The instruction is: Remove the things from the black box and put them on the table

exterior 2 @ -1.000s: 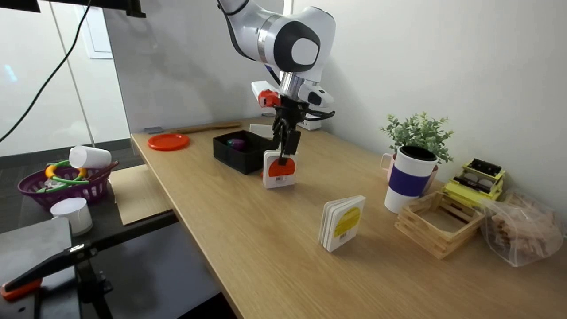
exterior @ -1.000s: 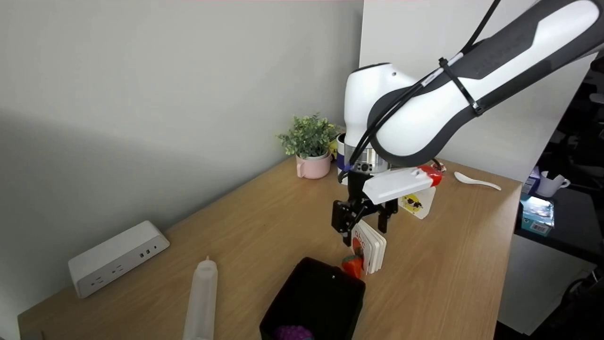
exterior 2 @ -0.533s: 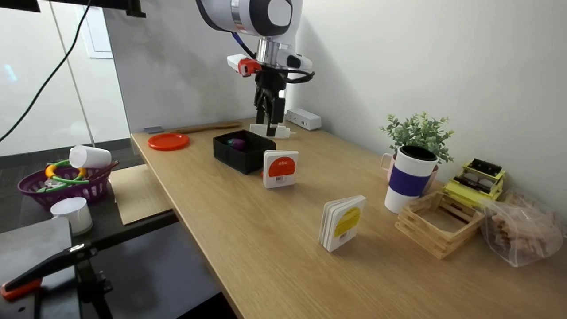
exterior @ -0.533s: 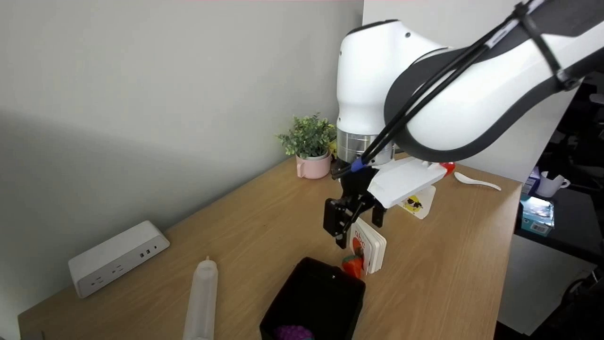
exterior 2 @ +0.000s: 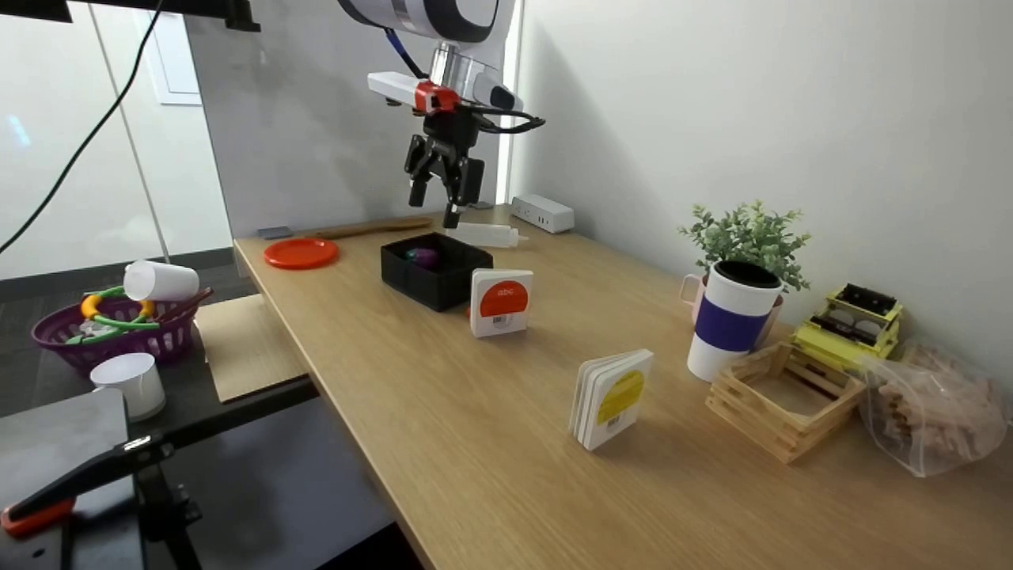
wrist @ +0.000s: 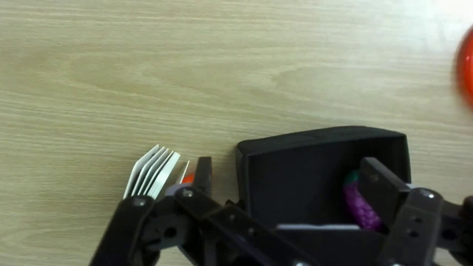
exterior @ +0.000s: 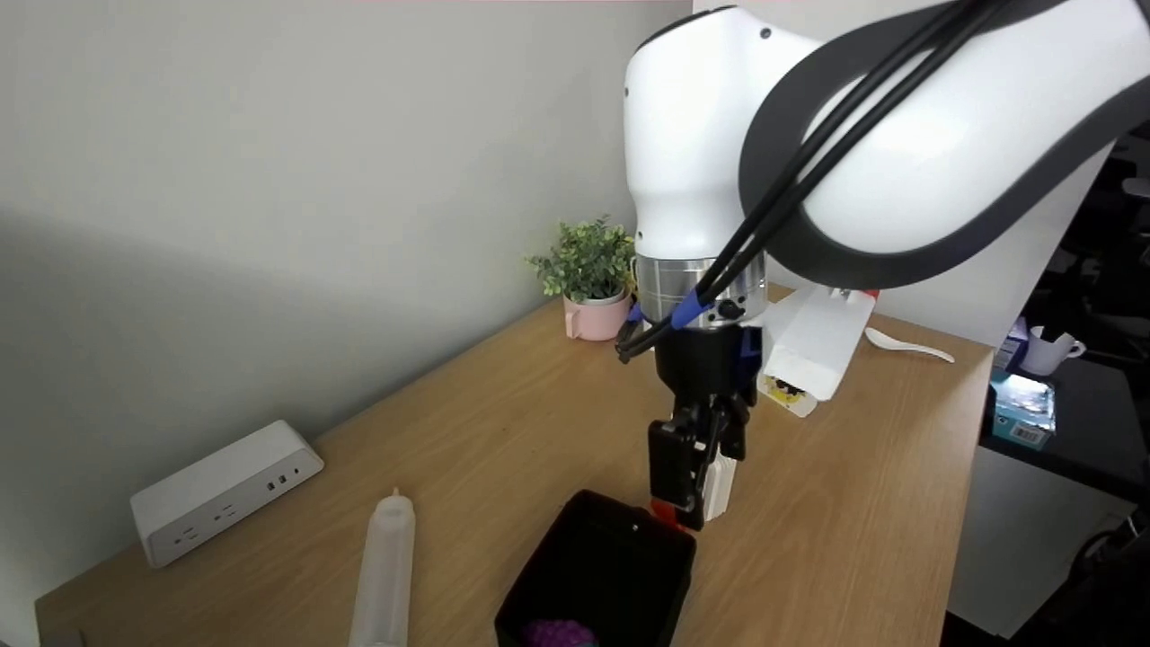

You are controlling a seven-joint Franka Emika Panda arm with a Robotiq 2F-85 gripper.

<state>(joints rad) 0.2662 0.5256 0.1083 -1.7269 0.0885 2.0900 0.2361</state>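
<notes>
The black box [exterior 2: 427, 283] rests on the wooden table [exterior 2: 491, 427]. In it lies a purple thing with a green end [wrist: 354, 195], near the box's right end in the wrist view. Outside the box, a red-orange thing [exterior: 665, 514] is on the table between the box and a white board book; the gripper partly covers it in an exterior view. My gripper [exterior 2: 435, 207] hangs above the box, open, with nothing held. In the wrist view, the right finger [wrist: 380, 184] overlaps the purple thing and the left finger [wrist: 204, 173] appears outside the box's left wall.
The white board book [exterior 2: 502, 303] with a red circle stands close to the box. Around lie a red plate [exterior 2: 301, 253], a clear bottle [exterior: 386, 575] and a white power strip [exterior: 225, 490]. Another book [exterior 2: 613, 400], a tumbler [exterior 2: 732, 324] and a wooden crate [exterior 2: 791, 404] stand farther along.
My gripper has moved from beside the red-circle book to above the box, rising and turning on the way. Its jaws have stayed open. The box and the things have not moved.
</notes>
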